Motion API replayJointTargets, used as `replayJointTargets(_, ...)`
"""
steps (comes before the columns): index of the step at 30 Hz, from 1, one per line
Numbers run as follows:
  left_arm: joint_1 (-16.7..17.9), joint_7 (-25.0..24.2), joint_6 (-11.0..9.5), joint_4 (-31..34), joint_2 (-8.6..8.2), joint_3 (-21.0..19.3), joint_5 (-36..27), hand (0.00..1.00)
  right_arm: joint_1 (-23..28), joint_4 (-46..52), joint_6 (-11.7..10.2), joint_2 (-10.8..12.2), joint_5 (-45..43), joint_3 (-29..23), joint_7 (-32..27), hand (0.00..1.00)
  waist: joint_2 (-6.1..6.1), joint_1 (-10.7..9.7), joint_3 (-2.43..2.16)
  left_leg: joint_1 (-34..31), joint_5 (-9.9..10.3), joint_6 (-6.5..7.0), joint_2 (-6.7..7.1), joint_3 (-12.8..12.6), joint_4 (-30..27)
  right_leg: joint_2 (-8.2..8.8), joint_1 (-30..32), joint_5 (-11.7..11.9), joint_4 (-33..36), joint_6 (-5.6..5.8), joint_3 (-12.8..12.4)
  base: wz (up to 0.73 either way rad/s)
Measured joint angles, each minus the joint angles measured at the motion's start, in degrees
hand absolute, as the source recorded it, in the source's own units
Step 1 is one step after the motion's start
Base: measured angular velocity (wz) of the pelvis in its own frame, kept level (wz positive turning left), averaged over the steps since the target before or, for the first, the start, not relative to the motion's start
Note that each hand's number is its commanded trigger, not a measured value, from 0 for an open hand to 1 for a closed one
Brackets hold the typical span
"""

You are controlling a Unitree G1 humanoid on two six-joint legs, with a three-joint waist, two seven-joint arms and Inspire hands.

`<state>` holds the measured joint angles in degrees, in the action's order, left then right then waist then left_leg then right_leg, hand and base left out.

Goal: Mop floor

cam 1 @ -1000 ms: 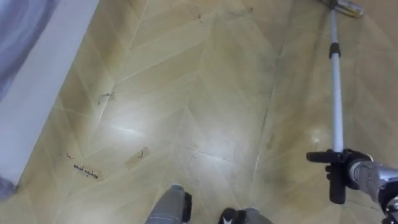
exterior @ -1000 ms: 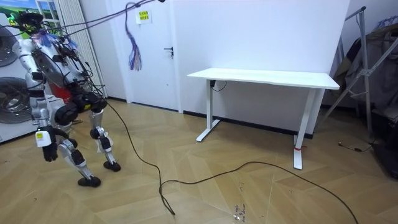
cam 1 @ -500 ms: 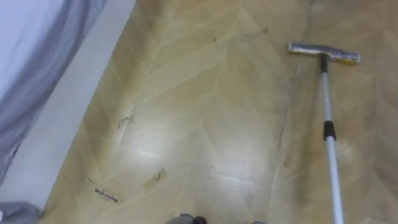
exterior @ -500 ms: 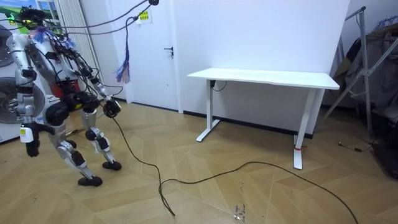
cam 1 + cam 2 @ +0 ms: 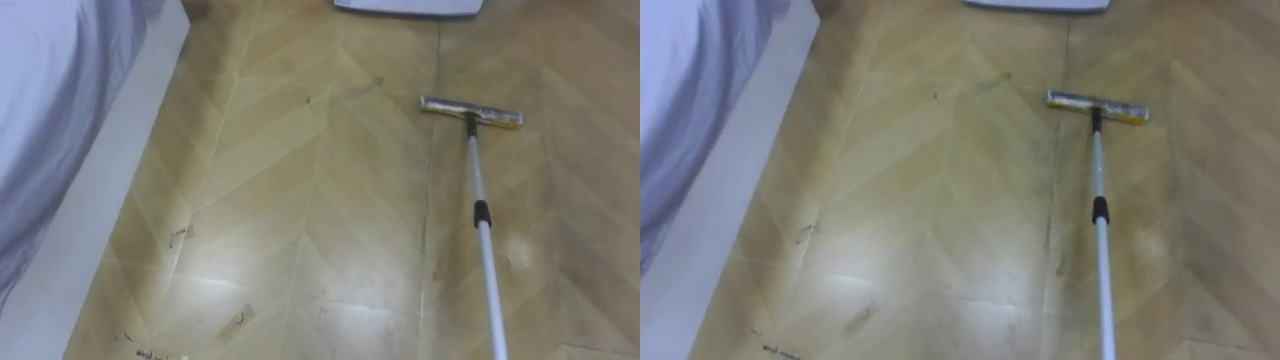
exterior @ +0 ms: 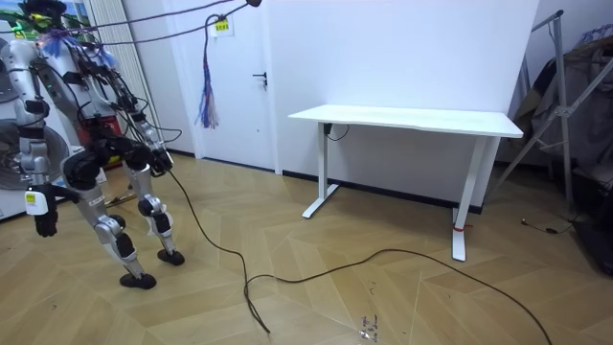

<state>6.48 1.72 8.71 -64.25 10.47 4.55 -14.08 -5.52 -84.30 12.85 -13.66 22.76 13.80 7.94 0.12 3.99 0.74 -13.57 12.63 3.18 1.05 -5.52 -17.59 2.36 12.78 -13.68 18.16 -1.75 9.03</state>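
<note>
Mop (image 5: 489,280): long pale metal pole (image 5: 475,170) with a black collar (image 5: 482,213) partway along. The mop head (image 5: 470,111) is flat, narrow and rectangular, grey-yellow, set crosswise to the pole. It lies flat on the floor (image 5: 300,200), below and slightly right of the white slab (image 5: 405,6), apart from it. The pole runs from the head's centre away from the slab and leaves at the bottom edge. Floor: pale wood, chevron pattern, a few dark scuffs.
</note>
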Motion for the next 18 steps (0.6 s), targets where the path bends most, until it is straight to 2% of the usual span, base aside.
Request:
replayJointTargets(2,0.31,0.01,0.21,-0.03,0.47,-0.15,0.05,0.00,0.24,0.01,-0.02,0.00,0.23,0.01,1.53,1.00,-0.79,-0.14,-0.36,1.84,0.10,-0.18,-0.19,0.77,0.92,-0.62,-3.25,0.90,-3.35,0.08,0.52,0.12)
replayJointTargets(4,0.62,0.04,0.65,0.15,0.49,-0.45,0.13,0.00,0.71,0.00,-0.02,0.00,0.72,0.05,2.46,1.00,-1.17,-0.08,-0.33,3.92,0.11,-0.20,-0.15,0.93,1.78,-0.86,-5.71,1.23,-4.70,0.14,0.57,0.05)
replayJointTargets(8,1.05,0.43,1.36,0.21,0.36,-1.89,0.80,0.00,2.50,0.87,-0.13,0.30,1.55,0.24,3.61,1.00,-1.88,-0.14,0.06,8.27,0.11,-0.21,0.15,0.96,2.84,-0.80,-10.69,1.28,-7.09,0.22,1.11,0.00)
replayJointTargets(13,0.93,1.98,1.39,0.42,-0.41,-3.72,1.26,0.00,4.51,2.91,-0.28,0.34,1.29,0.13,3.75,1.00,-2.11,-0.59,0.01,11.40,0.09,-0.25,0.21,1.00,4.85,-0.86,-13.53,1.29,-8.43,0.21,2.03,-0.03)
replayJointTargets(15,0.95,2.60,1.40,0.71,-0.92,-5.68,1.32,0.00,4.93,3.00,-0.27,0.35,1.11,-0.02,3.93,1.00,-2.24,-0.61,0.02,12.82,0.05,-0.31,0.26,1.00,5.65,-0.91,-14.74,1.29,-8.68,0.21,2.10,0.00)
replayJointTargets(18,0.94,2.69,1.39,1.51,-1.06,-6.69,1.35,0.00,5.71,3.25,-0.21,0.45,1.25,0.00,3.95,1.00,-2.47,-0.34,-0.24,14.47,0.05,-0.31,0.29,1.01,6.16,-0.89,-16.09,1.29,-8.70,0.21,2.02,0.00)
